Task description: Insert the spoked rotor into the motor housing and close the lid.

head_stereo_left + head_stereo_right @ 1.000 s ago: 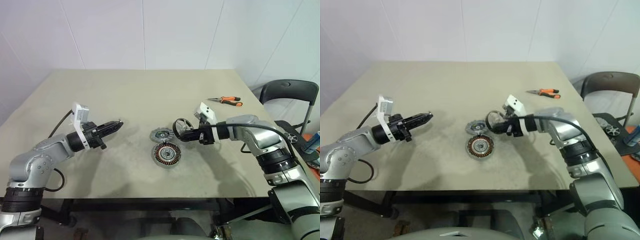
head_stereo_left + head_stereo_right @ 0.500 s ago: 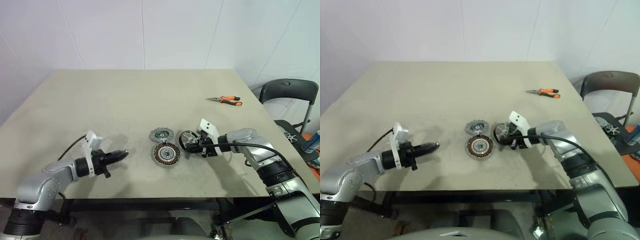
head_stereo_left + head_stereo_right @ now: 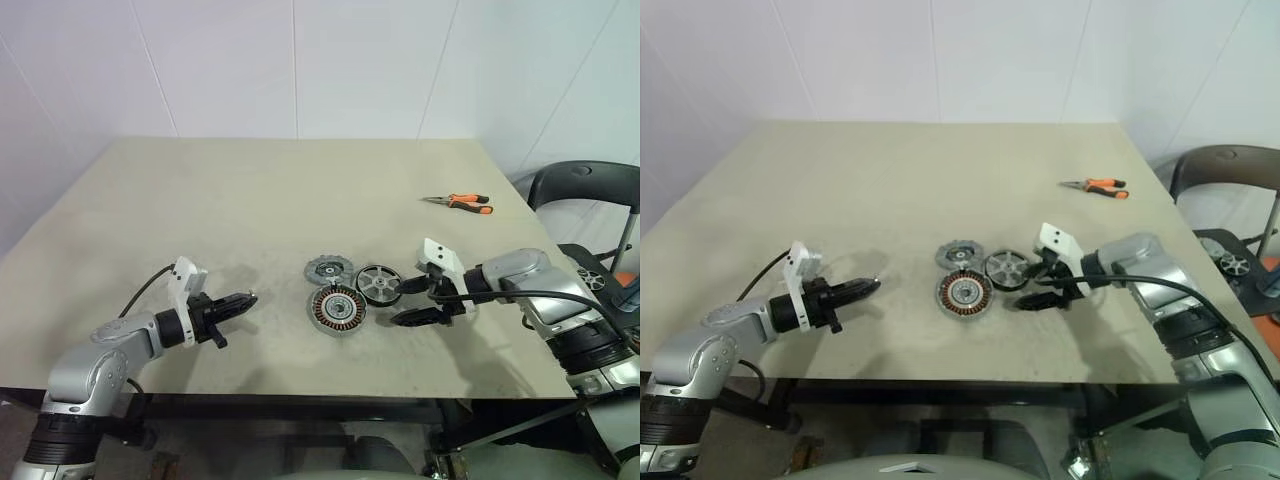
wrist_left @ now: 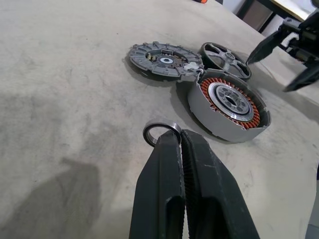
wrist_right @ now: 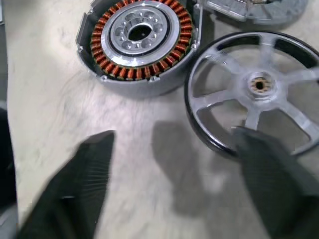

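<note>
A pair of orange-handled pliers (image 3: 457, 202) lies far off toward the back right of the table (image 3: 250, 200), and a dark chair (image 3: 590, 185) stands past the table's right edge. A thin metal ring (image 4: 162, 133) is held above the table right at the tip of the left gripper (image 3: 245, 298), whose fingers are pressed together.

The housing (image 3: 334, 309) sits open on the table, copper windings circling a metal centre, with nothing dropped into it. The lid (image 3: 328, 269), dull grey with a notched edge, lies just behind it, touching or nearly so.

The rotor (image 3: 376, 284) lies flat just right of the housing, shiny spokes running from a small hub to a dark rim. The right gripper (image 3: 408, 301) hovers beside it with fingers spread wide, gripping nothing.
</note>
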Controlling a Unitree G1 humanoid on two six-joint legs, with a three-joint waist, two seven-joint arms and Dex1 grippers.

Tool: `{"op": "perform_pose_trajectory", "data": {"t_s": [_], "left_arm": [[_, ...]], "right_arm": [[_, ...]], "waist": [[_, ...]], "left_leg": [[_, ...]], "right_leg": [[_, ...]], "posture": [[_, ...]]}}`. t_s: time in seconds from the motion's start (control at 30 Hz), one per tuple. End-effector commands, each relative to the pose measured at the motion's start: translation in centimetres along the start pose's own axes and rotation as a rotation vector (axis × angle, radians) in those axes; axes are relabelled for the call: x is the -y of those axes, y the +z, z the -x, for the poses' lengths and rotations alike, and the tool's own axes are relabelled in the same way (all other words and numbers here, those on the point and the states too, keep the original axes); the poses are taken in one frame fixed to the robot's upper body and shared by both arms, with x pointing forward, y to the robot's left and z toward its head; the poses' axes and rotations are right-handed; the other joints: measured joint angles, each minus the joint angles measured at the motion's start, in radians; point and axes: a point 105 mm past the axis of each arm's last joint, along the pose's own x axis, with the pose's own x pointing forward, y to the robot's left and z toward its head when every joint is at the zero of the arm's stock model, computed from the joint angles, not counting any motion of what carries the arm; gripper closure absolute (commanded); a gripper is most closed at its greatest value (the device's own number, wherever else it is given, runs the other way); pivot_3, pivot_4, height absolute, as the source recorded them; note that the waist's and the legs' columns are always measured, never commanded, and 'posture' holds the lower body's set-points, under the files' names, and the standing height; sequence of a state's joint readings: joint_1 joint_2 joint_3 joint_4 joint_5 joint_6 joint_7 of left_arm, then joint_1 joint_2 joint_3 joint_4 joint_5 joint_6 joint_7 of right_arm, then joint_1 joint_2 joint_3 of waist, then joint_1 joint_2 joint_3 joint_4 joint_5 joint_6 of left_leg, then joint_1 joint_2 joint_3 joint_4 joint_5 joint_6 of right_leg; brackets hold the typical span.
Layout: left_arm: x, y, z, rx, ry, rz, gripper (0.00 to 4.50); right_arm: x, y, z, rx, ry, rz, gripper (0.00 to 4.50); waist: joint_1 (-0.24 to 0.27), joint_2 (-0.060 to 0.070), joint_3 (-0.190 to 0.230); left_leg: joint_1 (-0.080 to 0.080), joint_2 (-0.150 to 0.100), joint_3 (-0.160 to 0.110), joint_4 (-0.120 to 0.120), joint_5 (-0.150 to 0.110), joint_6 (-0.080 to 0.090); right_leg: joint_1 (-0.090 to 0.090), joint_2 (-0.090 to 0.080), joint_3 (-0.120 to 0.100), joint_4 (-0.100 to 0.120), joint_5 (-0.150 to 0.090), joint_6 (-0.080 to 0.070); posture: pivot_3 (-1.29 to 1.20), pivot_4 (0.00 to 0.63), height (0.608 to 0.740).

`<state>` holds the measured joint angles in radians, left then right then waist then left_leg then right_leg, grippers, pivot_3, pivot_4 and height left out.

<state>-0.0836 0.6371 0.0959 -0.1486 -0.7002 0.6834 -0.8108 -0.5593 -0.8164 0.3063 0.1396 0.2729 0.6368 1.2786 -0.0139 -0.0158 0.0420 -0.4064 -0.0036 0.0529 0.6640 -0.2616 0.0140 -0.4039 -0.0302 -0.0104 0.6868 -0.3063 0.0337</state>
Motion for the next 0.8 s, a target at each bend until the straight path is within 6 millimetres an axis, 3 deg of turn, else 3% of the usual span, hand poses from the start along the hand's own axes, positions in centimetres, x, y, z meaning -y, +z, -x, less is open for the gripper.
{"op": "perform_pose_trajectory", "data": {"t_s": [0.03, 0.33, 0.53, 0.8], "left_arm": [[-0.3, 1.1, 0.1, 0.037, 0.013, -0.04, 4.5], [0.0, 2.8, 0.1, 0.155, -0.003, -0.008, 4.5], [-1.0, 0.3, -2.6, 0.022, 0.062, -0.188, 4.5], [-2.6, 0.6, -3.7, 0.037, 0.128, -0.179, 4.5]], "right_arm": [[0.8, 1.2, 1.1, 0.024, -0.056, 0.04, 0.02], [0.4, 3.4, 2.0, 0.113, -0.03, -0.009, 0.02], [0.4, 3.6, 0.4, 0.099, -0.029, 0.029, 0.02], [-0.3, 5.3, -0.2, 0.146, -0.011, 0.044, 0.02]], "waist": [[0.0, 0.0, 0.0], [0.001, 0.0, 0.0], [0.003, 0.001, -0.001], [0.003, 0.001, -0.001]], "left_leg": [[0.0, 0.0, 0.0, 0.0, 0.0, 0.0], [0.0, 0.0, 0.0, 0.0, 0.0, 0.0], [0.0, 0.0, 0.0, 0.0, 0.0, 0.0], [-0.001, 0.0, 0.0, 0.0, 0.0, 0.0]], "right_leg": [[0.0, 0.0, 0.0, 0.0, 0.0, 0.0], [0.0, 0.0, 0.0, 0.0, 0.001, 0.002], [0.0, 0.0, 0.0, 0.0, 0.001, 0.002], [-0.001, 0.0, 0.0, 0.0, 0.002, 0.003]], "posture": [[0.0, 0.0, 0.74], [0.0, 0.0, 0.74], [0.0, 0.0, 0.74], [0.0, 0.0, 0.74]]}}
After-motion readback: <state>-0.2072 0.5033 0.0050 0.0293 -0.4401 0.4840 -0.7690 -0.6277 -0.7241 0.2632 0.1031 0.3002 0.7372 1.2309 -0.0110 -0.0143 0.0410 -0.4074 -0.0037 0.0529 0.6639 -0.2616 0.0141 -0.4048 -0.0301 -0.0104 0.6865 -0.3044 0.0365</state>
